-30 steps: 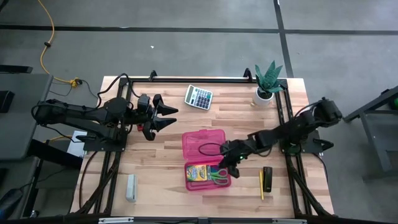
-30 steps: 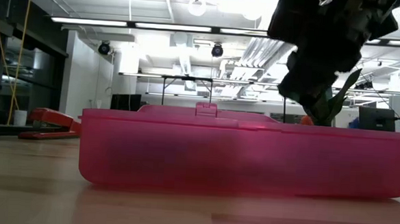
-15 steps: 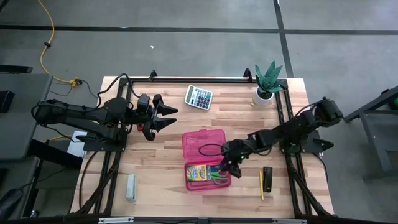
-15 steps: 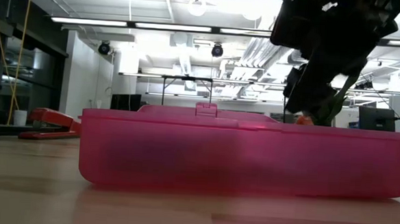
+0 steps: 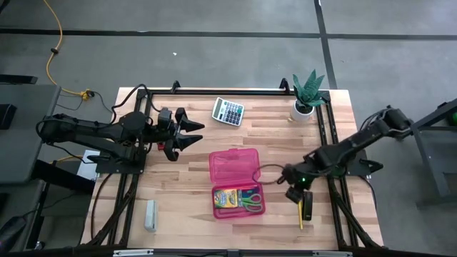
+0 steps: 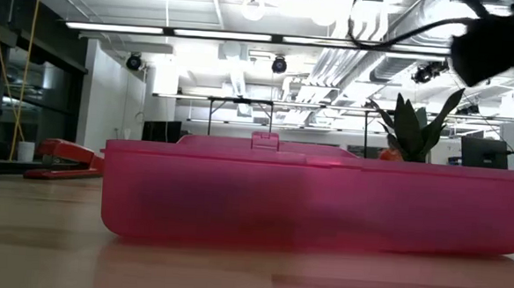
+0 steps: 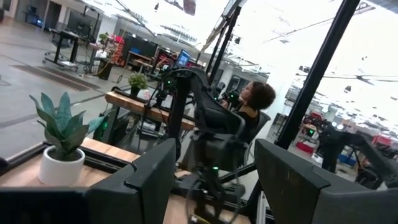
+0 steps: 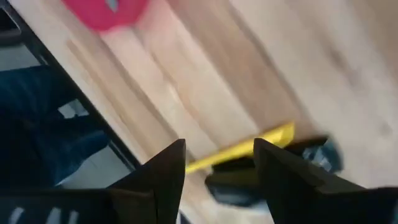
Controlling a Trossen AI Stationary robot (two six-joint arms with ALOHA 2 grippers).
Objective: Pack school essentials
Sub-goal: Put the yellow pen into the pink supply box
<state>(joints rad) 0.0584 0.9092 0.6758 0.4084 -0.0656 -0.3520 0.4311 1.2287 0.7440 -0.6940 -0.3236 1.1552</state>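
The pink case lies open near the table's middle, its lid (image 5: 233,165) on the far side and its tray (image 5: 238,211) on the near side. In the tray lie the yellow-green crayon box (image 5: 226,198) and the green-handled scissors (image 5: 250,202). A yellow pencil (image 5: 300,213) lies flat on the wood to the right of the case, next to a black oblong object (image 5: 307,205). My right gripper (image 5: 294,191) hovers open just above the pencil's far end; its wrist view shows the pencil (image 8: 249,149) between the open fingers, untouched. My left gripper (image 5: 189,135) waits open at the far left.
A calculator (image 5: 228,111) and a potted plant (image 5: 307,96) stand at the far edge. A grey block (image 5: 150,214) lies near the front left corner. A red stapler (image 6: 62,158) sits under the left arm. Black frame rails (image 5: 330,143) run along both table sides. A person sits beyond the table (image 7: 255,102).
My right gripper has opened over the case's right end. It has then swung toward the table's right edge, and now hangs over the yellow pencil. The scissors and crayon box have stayed in the tray.
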